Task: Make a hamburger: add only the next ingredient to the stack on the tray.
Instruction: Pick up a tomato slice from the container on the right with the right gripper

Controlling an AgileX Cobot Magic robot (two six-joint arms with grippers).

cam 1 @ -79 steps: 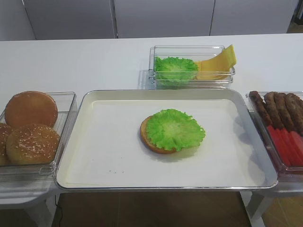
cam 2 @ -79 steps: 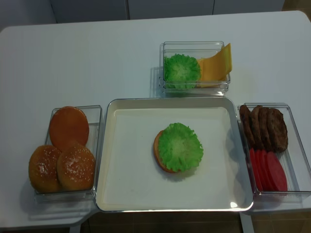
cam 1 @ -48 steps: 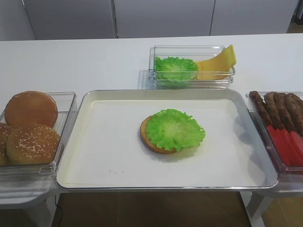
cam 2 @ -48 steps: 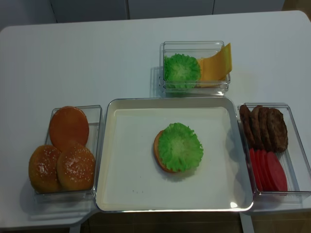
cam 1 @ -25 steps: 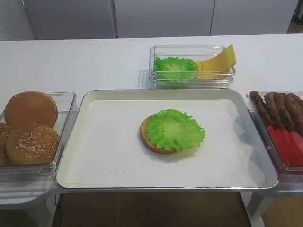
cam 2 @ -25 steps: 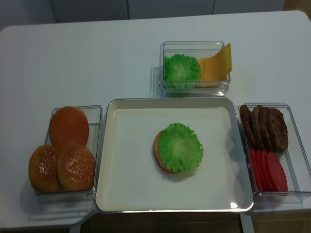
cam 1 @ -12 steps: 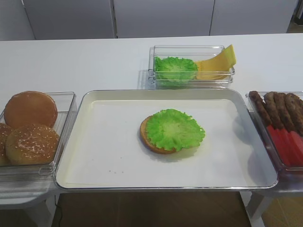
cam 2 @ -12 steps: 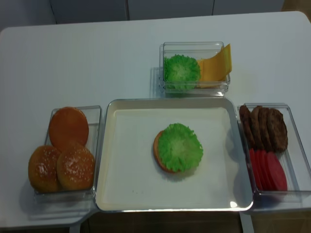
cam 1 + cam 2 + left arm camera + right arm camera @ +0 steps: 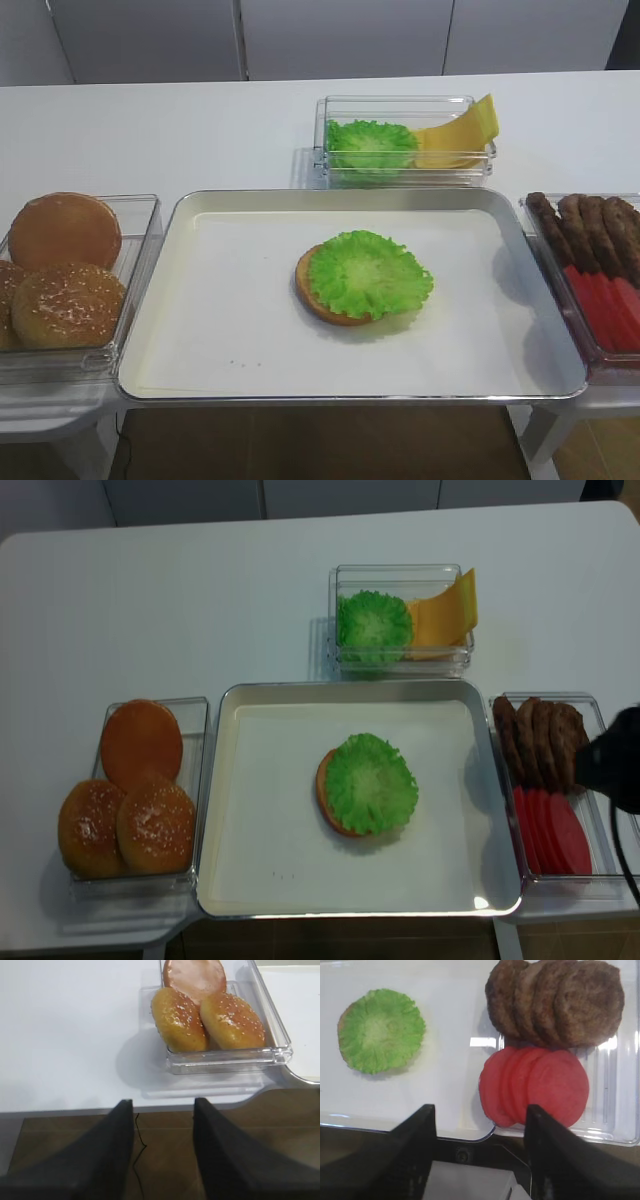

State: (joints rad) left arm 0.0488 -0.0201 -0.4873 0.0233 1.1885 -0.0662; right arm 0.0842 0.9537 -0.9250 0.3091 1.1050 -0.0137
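The stack (image 9: 362,277), a tan bun bottom under ruffled green lettuce, lies mid-tray (image 9: 200,300); it also shows in the realsense view (image 9: 368,783) and the right wrist view (image 9: 381,1030). Red tomato slices (image 9: 535,1085) overlap in the right bin (image 9: 605,875), in front of the brown patties (image 9: 555,1000). My right gripper (image 9: 481,1112) hangs open and empty above the right bin. Its black body (image 9: 612,768) reaches in over that bin. My left gripper (image 9: 162,1105) stands open over the table's front edge, before the bun bin.
A clear bin (image 9: 140,215) at the left holds sesame bun tops (image 9: 232,1020) and a plain bun (image 9: 65,228). Behind the tray a bin (image 9: 400,105) holds loose lettuce (image 9: 372,143) and yellow cheese (image 9: 460,135). White table (image 9: 200,600) surrounds everything.
The right arm's black body has come into the realsense view from the right edge, over the patty and tomato bin. The food and tray have not moved.
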